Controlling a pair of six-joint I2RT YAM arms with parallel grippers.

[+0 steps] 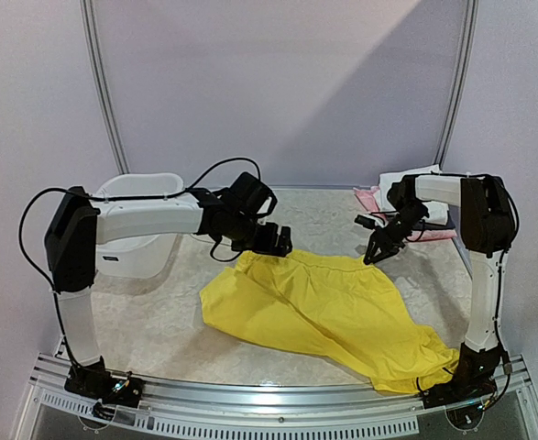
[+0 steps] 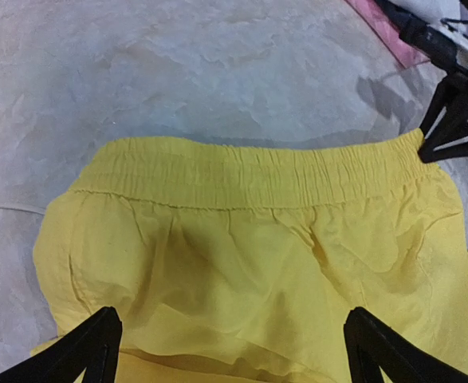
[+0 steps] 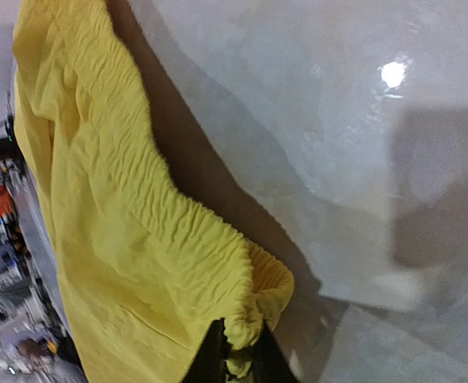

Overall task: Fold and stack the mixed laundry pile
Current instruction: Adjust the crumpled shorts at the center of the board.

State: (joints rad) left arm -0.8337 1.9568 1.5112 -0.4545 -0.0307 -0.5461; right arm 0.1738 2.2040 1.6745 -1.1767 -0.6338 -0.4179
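The yellow shorts (image 1: 314, 312) lie spread across the table (image 1: 159, 321), one leg reaching the near right corner beside the right arm's base; bare tabletop lies to their near left. At the waistband, the left gripper (image 1: 276, 240) hangs released, jaws wide, above the left end, while the right gripper (image 1: 376, 252) is clenched on the right end. Beyond stand a white basket (image 1: 140, 197), far left, and white cloth (image 1: 406, 179) over pink cloth (image 1: 369, 199), far right.

Shorts (image 2: 257, 263) cut off below; pink cloth (image 1: 367, 198), perhaps a garment, mostly behind right arm (image 1: 484, 215).
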